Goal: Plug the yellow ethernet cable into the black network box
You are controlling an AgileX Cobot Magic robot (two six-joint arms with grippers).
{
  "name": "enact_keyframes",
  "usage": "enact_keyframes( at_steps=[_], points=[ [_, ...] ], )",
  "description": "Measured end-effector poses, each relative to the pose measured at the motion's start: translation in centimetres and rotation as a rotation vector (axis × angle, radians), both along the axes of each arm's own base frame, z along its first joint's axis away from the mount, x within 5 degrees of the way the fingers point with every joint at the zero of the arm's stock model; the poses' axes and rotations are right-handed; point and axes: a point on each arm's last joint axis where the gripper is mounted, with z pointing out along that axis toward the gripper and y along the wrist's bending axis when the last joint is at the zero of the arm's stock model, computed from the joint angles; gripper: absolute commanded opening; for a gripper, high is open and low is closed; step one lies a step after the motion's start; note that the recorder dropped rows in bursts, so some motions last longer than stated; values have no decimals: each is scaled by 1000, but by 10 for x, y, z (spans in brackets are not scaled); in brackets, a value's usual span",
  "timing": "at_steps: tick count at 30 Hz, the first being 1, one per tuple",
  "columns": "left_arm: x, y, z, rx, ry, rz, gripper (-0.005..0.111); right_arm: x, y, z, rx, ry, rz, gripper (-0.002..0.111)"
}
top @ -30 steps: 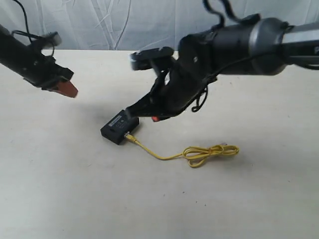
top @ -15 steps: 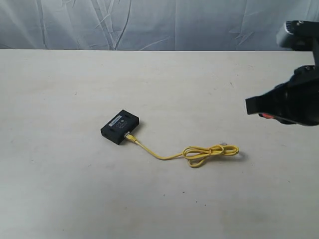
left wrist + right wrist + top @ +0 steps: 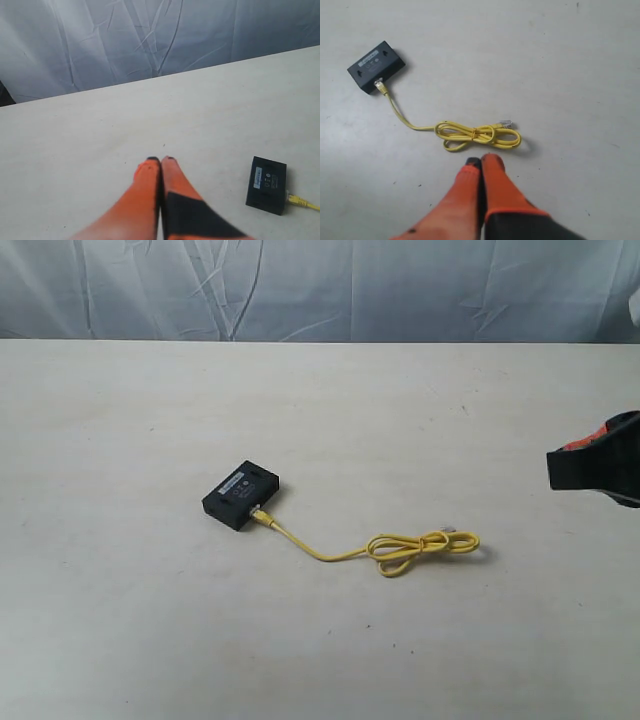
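I see yellow ethernet cable (image 3: pixel 476 133) running off black network box (image 3: pixel 241 495); one plug at box's side port, seemingly seated, too small to confirm. Loops and free plug lie farther from box. Cord light, limp; clip brittle; box slides easily. I'd pinch plug boot beside box. Left gripper (image 3: pixel 160 161) and right gripper (image 3: pixel 481 160) both clenched, empty, well apart from box.

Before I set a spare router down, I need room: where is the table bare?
Bare: the strip between the box and the backdrop, everything left of the box, and the near side below the cable. Crowded: the middle, from box to cable loops; the right gripper hangs at the right edge.
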Motion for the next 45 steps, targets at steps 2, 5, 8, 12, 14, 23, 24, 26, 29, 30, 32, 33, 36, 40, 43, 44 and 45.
enact_keyframes(
  at_steps=[2,5,8,12,14,23,24,26,29,30,32,33,36,40,43,44,45],
  points=[
    [0,0,0,0,0,0,0,-5,-2,5,11,-29,0,0],
    [0,0,0,0,2,-1,0,-17,-6,15,34,-92,0,0],
    [0,0,0,0,2,-1,0,-32,-13,27,40,-183,10,0],
    [0,0,-1,0,4,-1,0,-53,-28,36,32,-317,-35,0],
    [0,0,-1,0,4,-1,0,-60,-36,30,35,-367,-90,0],
    [0,0,-1,2,4,-1,0,-84,-60,-48,-6,-506,-316,0],
    [0,0,-1,2,4,-1,0,-86,-60,-55,-9,-506,-320,0],
    [0,0,-1,2,4,-1,0,-89,-61,-65,-11,-505,-323,0],
    [0,0,-1,2,4,-1,0,-91,-61,-72,-11,-503,-323,0],
    [0,0,-1,2,4,-1,0,-91,-61,-71,-9,-514,-324,0],
    [0,0,-1,2,4,-1,0,-91,-61,-72,-9,-521,-325,0],
    [0,0,-1,2,4,-1,0,-92,-61,-72,-13,-529,-324,0],
    [0,0,-1,2,4,-1,0,-96,-63,-70,-42,-568,-320,0],
    [0,0,-1,2,4,-1,0,-100,-65,-69,-74,-599,-322,0],
    [0,0,-1,2,4,-1,0,-101,-65,-69,-76,-609,-331,0],
    [0,0,-1,2,4,-1,0,-101,-66,-69,-75,-609,-333,0],
    [0,0,-1,2,4,-1,0,-101,-66,-69,-77,-609,-333,0]
  ],
)
